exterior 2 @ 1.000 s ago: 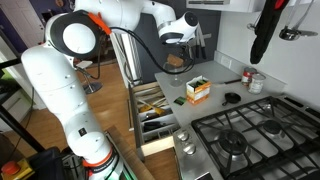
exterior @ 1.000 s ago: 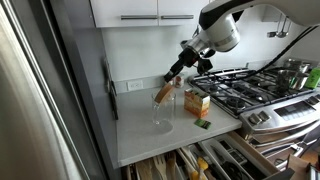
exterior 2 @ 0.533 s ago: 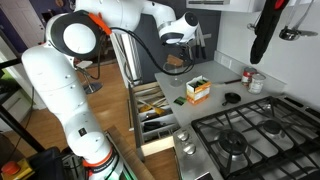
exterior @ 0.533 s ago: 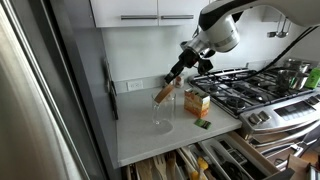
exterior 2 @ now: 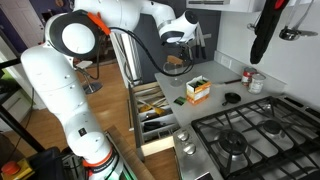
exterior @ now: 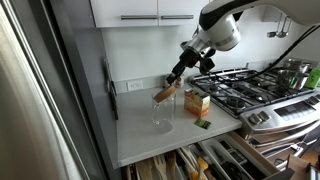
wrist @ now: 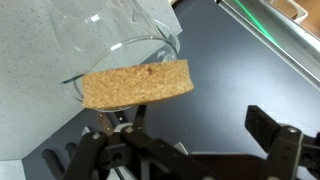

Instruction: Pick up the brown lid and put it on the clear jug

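One light, stiff disc is setting the terms: the brown lid (wrist: 137, 83) is lying tilted across the mouth of the clear jug (exterior: 162, 115), apparently resting on the rim and not seated flat. The gripper (wrist: 185, 135) is hovering just beside it with its jaws spread wide, clamping nothing. The lid is looking cork-like, so it is probably weighing very little and offering a rough, grippy surface that is marking only under a hard squeeze. Pinching it across its thick edge, at opposite points, is looking like the surest hold. The jug is standing on the white counter (exterior: 140, 140) beside the orange carton (exterior: 197, 102); being glass, it is likely sliding or tipping under any sideways push.
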Controlling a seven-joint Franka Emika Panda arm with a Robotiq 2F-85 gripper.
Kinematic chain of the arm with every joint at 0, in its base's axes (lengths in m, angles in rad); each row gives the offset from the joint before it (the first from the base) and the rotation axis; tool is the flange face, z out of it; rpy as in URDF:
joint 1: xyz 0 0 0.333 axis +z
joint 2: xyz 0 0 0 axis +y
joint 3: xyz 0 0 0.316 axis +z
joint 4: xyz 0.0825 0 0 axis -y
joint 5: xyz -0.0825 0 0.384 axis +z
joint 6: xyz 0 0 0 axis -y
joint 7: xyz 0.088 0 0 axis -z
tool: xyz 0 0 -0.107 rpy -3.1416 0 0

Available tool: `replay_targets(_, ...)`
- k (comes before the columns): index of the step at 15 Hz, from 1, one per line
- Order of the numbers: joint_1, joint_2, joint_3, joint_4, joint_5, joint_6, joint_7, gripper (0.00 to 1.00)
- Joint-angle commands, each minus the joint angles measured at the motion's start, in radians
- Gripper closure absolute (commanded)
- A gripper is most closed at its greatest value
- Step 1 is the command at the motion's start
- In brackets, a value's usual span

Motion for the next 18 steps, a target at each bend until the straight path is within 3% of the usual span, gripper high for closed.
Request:
replay_targets(1, -0.004, -0.011, -0.005, -0.008, -0.038, -0.035, 0.041, 0.0)
replay_targets(8, -0.008, -0.027, -0.008, -0.03, -0.011, -0.028, 0.029, 0.0)
replay_targets(18, -0.013, -0.045, -0.015, -0.09, 0.074, -0.018, -0.103, 0.0)
